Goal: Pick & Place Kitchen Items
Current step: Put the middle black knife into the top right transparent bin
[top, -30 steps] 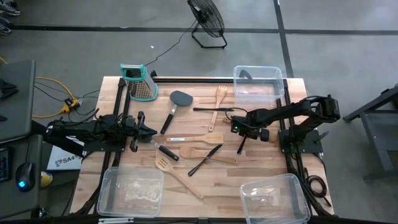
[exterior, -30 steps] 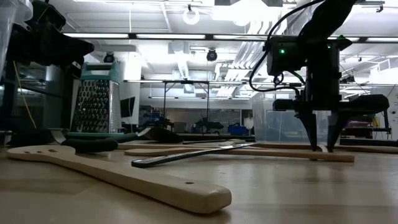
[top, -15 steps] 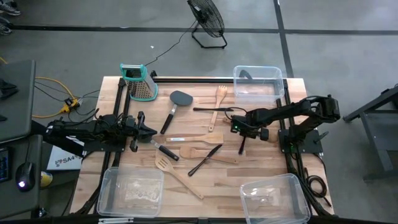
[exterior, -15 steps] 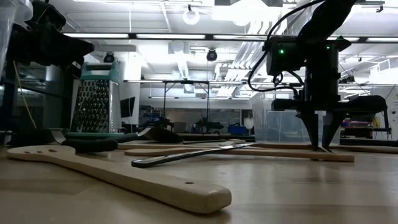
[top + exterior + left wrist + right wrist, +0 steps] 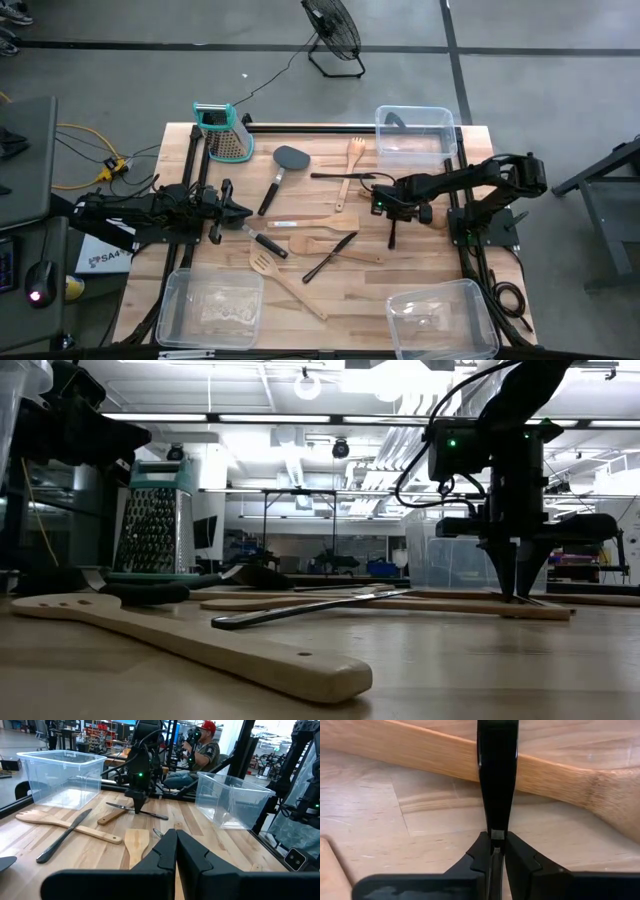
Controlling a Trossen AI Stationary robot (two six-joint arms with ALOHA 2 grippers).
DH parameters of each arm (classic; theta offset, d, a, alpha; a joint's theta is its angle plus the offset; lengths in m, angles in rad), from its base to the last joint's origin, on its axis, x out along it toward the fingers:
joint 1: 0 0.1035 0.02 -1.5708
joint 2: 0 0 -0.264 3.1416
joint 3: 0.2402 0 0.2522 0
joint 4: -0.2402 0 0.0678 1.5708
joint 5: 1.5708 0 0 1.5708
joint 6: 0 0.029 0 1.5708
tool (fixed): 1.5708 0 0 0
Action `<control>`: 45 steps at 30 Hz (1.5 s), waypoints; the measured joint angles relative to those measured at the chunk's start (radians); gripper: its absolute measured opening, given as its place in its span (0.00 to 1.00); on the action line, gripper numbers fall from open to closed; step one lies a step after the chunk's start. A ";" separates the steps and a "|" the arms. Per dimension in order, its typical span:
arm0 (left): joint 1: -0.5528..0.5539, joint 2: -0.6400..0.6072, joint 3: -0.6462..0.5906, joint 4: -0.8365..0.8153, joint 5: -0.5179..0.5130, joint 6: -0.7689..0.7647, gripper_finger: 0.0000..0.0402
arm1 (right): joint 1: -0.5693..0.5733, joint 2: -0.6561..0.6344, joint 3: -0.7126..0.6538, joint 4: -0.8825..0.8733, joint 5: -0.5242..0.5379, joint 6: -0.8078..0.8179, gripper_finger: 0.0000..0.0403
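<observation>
While clamped: right claw (image 5: 492,851), black tool (image 5: 496,775).

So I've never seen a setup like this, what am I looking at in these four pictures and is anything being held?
Two dark robot arms work at a wooden table. One picture looks straight down, one sits at tabletop height, and two come from cameras on the arms' wrists. Wooden spoons and black utensils lie scattered between clear plastic bins, with a metal grater at the back. The right gripper points down and has shut on a thin black utensil, which lies across a wooden spoon and has not been lifted. The left gripper waits shut and empty at its side.
</observation>
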 joint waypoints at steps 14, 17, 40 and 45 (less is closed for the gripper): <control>0.000 0.000 0.000 0.000 0.000 0.000 0.01 | 0.001 -0.074 -0.003 0.033 -0.068 -0.152 0.07; 0.000 0.000 0.000 0.000 0.000 0.000 0.01 | 0.001 -0.117 -0.003 0.049 -0.079 -0.194 0.07; 0.000 0.000 0.000 0.000 0.000 0.000 0.01 | -0.084 -0.573 -0.002 0.352 -0.064 -0.530 0.07; 0.000 0.000 0.000 0.000 0.000 0.000 0.01 | -0.153 -0.644 0.016 0.383 -0.057 -0.692 0.07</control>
